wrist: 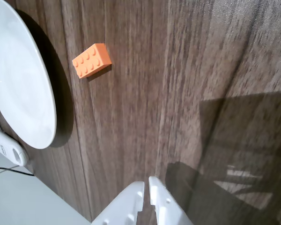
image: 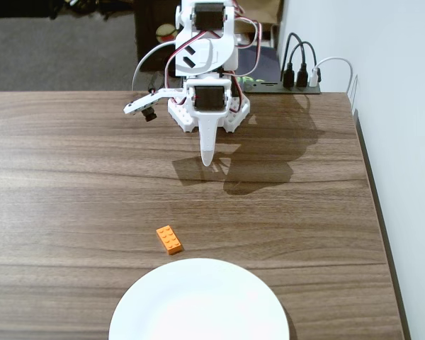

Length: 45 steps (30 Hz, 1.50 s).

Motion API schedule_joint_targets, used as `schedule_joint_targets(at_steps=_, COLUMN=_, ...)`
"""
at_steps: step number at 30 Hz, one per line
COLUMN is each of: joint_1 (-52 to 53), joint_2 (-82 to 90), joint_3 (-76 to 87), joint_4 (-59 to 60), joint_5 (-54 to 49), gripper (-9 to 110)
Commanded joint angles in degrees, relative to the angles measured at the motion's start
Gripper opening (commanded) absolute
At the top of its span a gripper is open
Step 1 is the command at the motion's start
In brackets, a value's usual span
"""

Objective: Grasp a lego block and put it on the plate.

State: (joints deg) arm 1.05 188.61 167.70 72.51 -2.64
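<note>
An orange lego block (image: 169,239) lies flat on the wooden table, just beyond the far rim of the white plate (image: 198,304) at the near edge. In the wrist view the block (wrist: 92,60) lies at the upper left beside the plate (wrist: 18,79). My white gripper (image: 208,159) hangs near the arm's base at the far side of the table, well short of the block, fingertips pointing down. In the wrist view the gripper (wrist: 146,183) enters from the bottom edge; its jaws stand together with only a thin slit between them, holding nothing.
The arm's base (image: 209,106) stands at the far table edge, with cables and a hub (image: 290,81) behind it. A white wall runs along the right side past the table edge (image: 372,184). A white object (wrist: 7,145) lies past the plate in the wrist view.
</note>
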Motion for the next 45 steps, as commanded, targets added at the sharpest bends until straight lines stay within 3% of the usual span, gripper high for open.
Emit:
schedule_joint_targets(at_steps=1, joint_1=-0.3, joint_2=-1.8, joint_3=-0.5, joint_4=-1.0, joint_5=-0.4, gripper=1)
schedule_joint_targets(at_steps=16, joint_1=5.4, joint_2=-19.6, joint_3=-13.0, joint_4=-5.3, joint_5=-8.4, gripper=1)
schedule_joint_targets(at_steps=45, joint_1=23.7, joint_2=-50.9, joint_3=-32.1, joint_4=-18.4, joint_5=-41.7, gripper=1)
